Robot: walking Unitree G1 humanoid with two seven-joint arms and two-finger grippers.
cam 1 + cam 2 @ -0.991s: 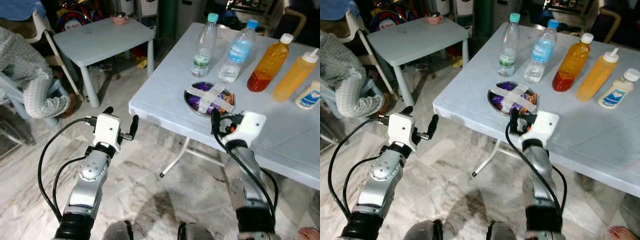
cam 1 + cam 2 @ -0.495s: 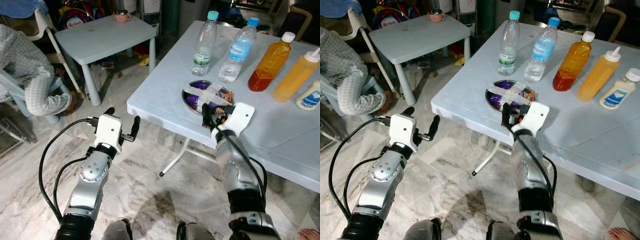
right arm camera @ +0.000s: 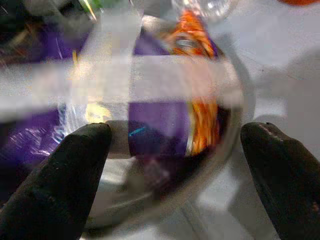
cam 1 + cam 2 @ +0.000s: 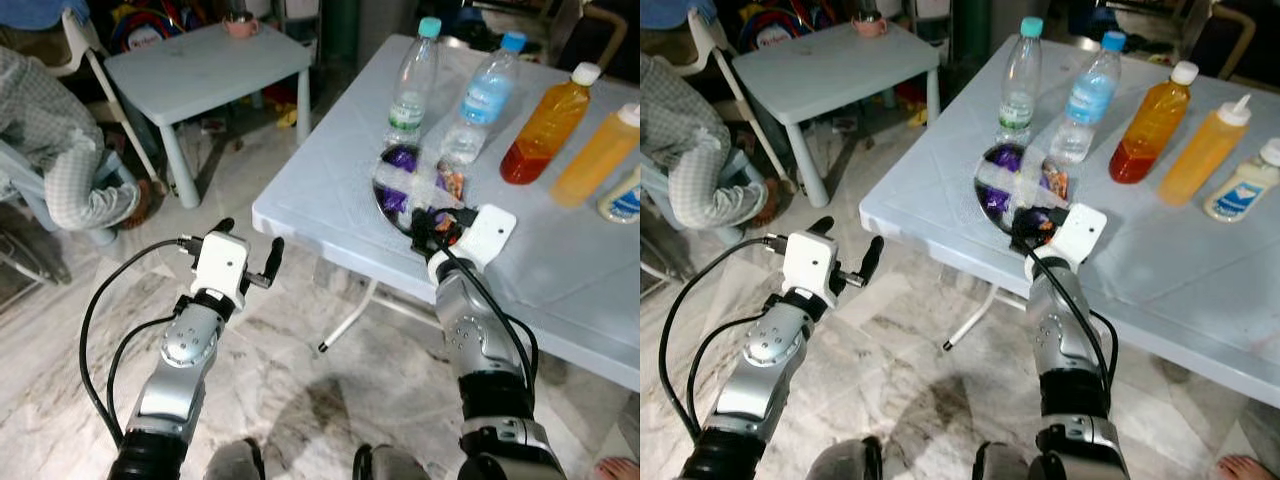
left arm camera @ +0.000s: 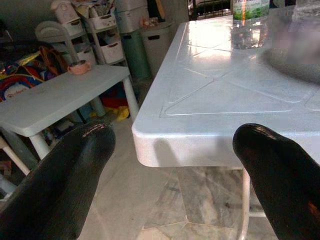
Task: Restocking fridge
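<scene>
Black fingers of my right gripper (image 4: 1032,218) stand wide apart with nothing held between them, reaching over the near rim of the steel bowl (image 4: 990,205). I read that as lining up to take the bowl, one finger to each side of its near rim, but it is not gripped. The bowl sits tipped up directly ahead of the gripper, near the table's edge, its far side raised, holding purple and orange packets under crossed strips of pale tape (image 3: 150,70), which I take to be there to keep the contents in while it is carried to the fridge.

Beyond the bowl stand two water bottles (image 4: 1018,80), then, further to the gripper's right, an orange juice bottle (image 4: 1150,125), a squeeze bottle (image 4: 1205,150) and a white bottle (image 4: 1245,185), all upright and probably waiting their turn.

My left gripper (image 4: 243,262) hangs open and empty off the table's corner, over the marble floor (image 4: 300,380), out of the way. Past it stands a small table (image 4: 200,70), with a seated person (image 4: 50,150) off to the side.
</scene>
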